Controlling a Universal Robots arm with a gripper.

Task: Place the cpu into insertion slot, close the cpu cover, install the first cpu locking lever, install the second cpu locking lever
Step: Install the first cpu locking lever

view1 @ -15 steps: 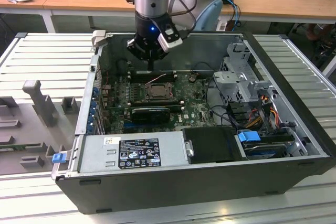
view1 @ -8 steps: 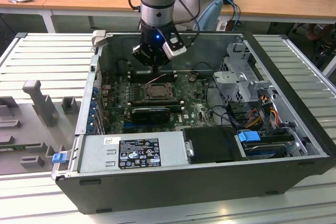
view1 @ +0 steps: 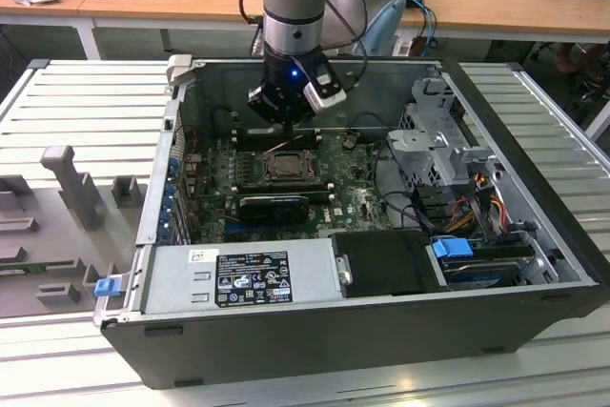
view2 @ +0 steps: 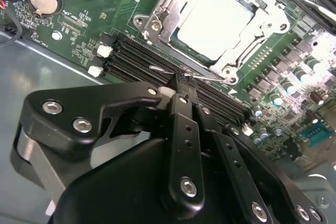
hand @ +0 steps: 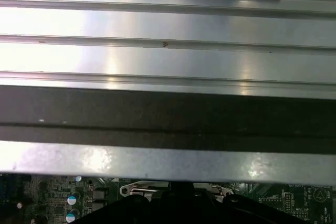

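The gripper [view2: 180,83], fingers pressed together, met the thin locking lever [view2: 160,70] at the edge of the cpu cover [view2: 163,3], which lay over the cpu [view2: 212,22]. The springy wire could have slipped off and struck the memory slots [view2: 134,59].

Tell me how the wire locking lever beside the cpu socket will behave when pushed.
The locking lever looks like thin wire, so it is probably springy and light. Its smooth, shiny surface may let the fingers slip off.
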